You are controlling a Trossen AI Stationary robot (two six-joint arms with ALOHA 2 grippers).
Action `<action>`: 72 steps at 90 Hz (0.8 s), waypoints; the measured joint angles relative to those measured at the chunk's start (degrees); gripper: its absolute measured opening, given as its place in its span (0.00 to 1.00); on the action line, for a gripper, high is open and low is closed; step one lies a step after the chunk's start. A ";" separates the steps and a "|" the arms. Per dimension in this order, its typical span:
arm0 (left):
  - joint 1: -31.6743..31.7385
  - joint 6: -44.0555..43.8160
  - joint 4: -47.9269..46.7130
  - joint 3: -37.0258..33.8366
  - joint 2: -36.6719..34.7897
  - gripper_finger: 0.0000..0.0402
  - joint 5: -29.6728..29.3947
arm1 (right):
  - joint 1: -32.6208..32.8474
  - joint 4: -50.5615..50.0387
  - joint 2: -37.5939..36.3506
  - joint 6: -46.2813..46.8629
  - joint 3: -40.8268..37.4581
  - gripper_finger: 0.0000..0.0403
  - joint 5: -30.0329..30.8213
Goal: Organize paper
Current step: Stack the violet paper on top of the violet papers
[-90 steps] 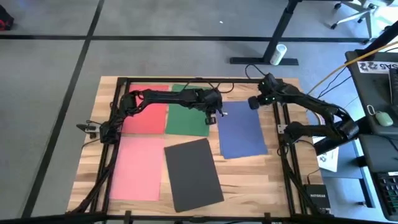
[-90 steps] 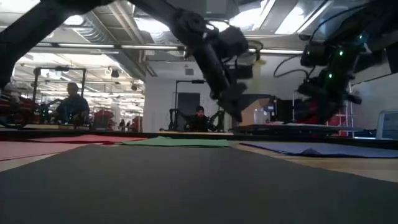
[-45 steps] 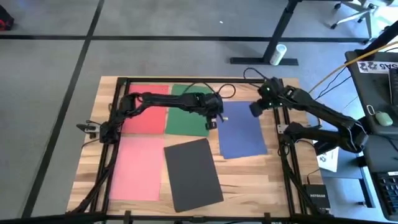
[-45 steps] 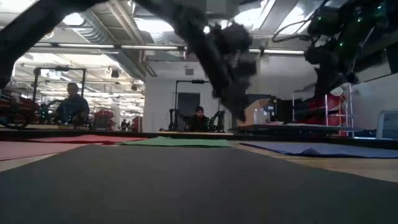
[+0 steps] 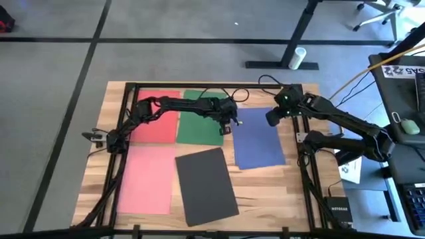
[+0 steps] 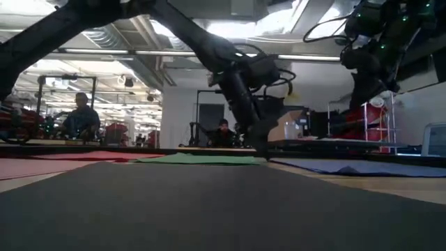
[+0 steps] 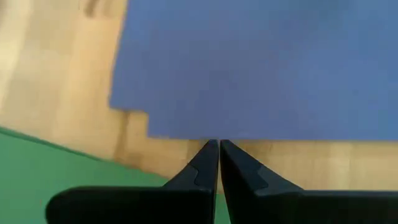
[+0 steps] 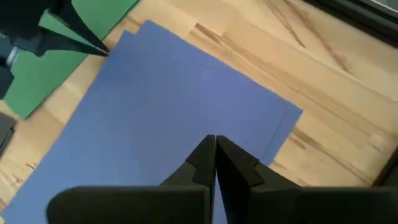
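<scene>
Sheets of paper in five colours lie flat on the wooden counter (image 5: pixel 265 182): the red sheet (image 5: pixel 156 118) and green sheet (image 5: pixel 199 123) side by side along the far edge, at least two blue sheets stacked slightly out of line to their right, the pink sheet (image 5: pixel 146 179) in front of the red one, and the dark grey sheet (image 5: pixel 206 186) beside it, turned at a slight angle. The left gripper (image 5: pixel 227 123) sits low over the strip of bare wood between the green and blue sheets, its fingers pressed together and holding nothing; its wrist view shows the tips just off the blue sheets' edge. The right gripper (image 5: pixel 273 117) hangs above the far right part of the blue sheets, also closed and empty. Judging by this, the organizing looks barely begun or only partly done: if the sheets are meant to be gathered or squared up, the blue and tilted grey ones seem to need attention.
</scene>
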 joint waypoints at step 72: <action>1.12 1.17 -2.20 -0.02 -0.11 0.00 0.73 | 0.00 0.02 -0.02 -0.24 0.00 0.00 -0.10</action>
